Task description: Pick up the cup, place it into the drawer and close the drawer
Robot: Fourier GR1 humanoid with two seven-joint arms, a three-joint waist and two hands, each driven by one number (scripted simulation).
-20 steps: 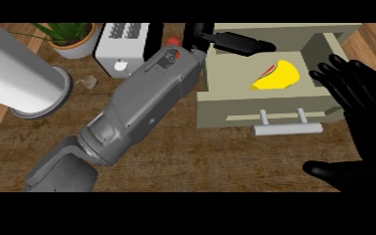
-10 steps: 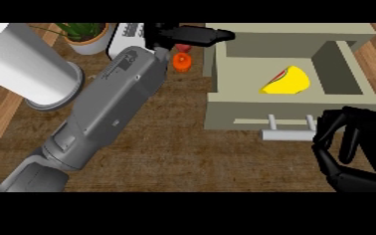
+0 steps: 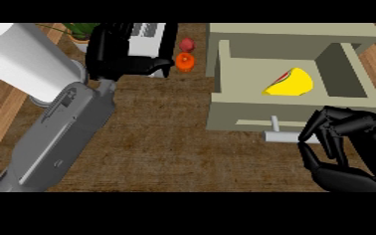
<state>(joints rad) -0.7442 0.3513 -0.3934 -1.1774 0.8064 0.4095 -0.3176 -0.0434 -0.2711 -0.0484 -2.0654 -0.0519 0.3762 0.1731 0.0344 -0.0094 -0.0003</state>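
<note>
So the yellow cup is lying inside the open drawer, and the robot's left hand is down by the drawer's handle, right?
Not quite. The yellow cup does lie inside the open drawer, but the hand by the drawer's handle is the right hand, fingers curled. The left hand is at the far side of the counter, near a small orange object. The head view shows this.

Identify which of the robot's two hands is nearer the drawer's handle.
The right hand, fingers curled beside the handle; the left hand is far off by the toaster.
</note>
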